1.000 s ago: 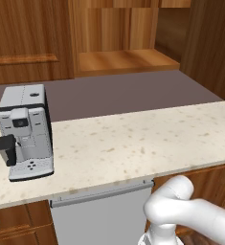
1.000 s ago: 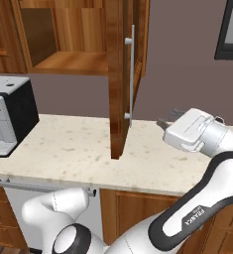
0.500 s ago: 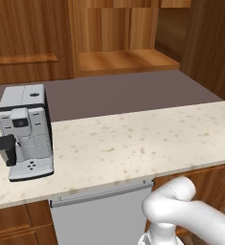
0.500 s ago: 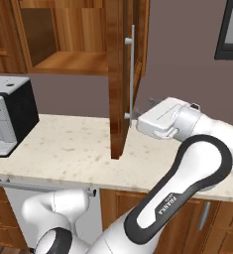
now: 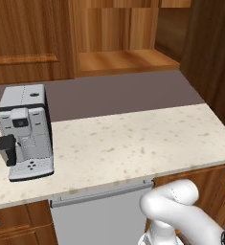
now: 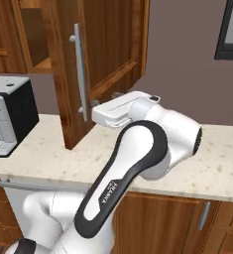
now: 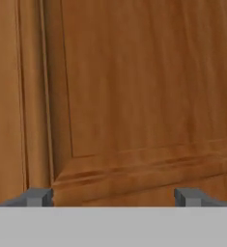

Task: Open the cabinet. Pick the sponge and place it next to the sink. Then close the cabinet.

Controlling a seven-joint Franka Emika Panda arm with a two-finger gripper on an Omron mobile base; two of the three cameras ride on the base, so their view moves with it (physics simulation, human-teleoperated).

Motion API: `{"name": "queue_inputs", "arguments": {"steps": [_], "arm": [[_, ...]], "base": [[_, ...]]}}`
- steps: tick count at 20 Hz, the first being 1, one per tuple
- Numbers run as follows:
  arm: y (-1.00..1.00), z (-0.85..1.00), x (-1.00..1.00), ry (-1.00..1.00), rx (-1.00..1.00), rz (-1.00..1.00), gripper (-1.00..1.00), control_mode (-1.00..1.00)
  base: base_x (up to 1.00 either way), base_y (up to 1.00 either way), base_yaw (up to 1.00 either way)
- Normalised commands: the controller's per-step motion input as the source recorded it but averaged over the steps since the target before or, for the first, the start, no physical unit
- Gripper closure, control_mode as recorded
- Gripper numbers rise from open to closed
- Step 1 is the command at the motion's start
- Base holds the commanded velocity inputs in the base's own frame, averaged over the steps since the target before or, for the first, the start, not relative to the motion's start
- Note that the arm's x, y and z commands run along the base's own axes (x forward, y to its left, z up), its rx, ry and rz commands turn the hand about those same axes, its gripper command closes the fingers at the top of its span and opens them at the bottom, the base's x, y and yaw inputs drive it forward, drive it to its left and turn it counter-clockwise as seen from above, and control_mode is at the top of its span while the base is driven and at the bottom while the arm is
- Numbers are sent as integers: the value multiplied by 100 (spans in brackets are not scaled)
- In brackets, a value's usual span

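The cabinet [image 6: 108,54] hangs in the upper left of the right base view with its door partly open toward the camera, the long silver bar handle [image 6: 79,72] standing vertical on the door's near edge. In the left base view the opened compartment sits at upper centre, and its light-wood shelf [image 5: 126,60] looks bare; no sponge can be made out there, nor on the speckled surface [image 5: 128,143] below, so where the sponge lies cannot be told from these views. A coffee machine [image 5: 24,131] stands at the left of the surface.

The pincer [image 7: 114,197] is spread wide, with nothing between its tips. In the hand view the two grey tips rise at the bottom edge, well apart, and face the recessed panel of the door from close by. In the right base view the white hand [image 6: 120,110] sits just beside the door's lower part, right of the handle; whether it touches the wood cannot be told.

Judging by the partly open door and the hand at its outer face, the closing step looks under way, and the fetching of the sponge is past. That calls for pushing the door's outer face until the cabinet is closed.
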Motion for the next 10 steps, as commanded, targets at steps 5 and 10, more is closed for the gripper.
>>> {"name": "queue_inputs", "arguments": {"steps": [5,10], "arm": [[92,37,0,-1,0,-14,-100,-100],[79,34,0,0,0,-21,-100,-100]], "base": [[0,0,0],[0,0,0]]}}
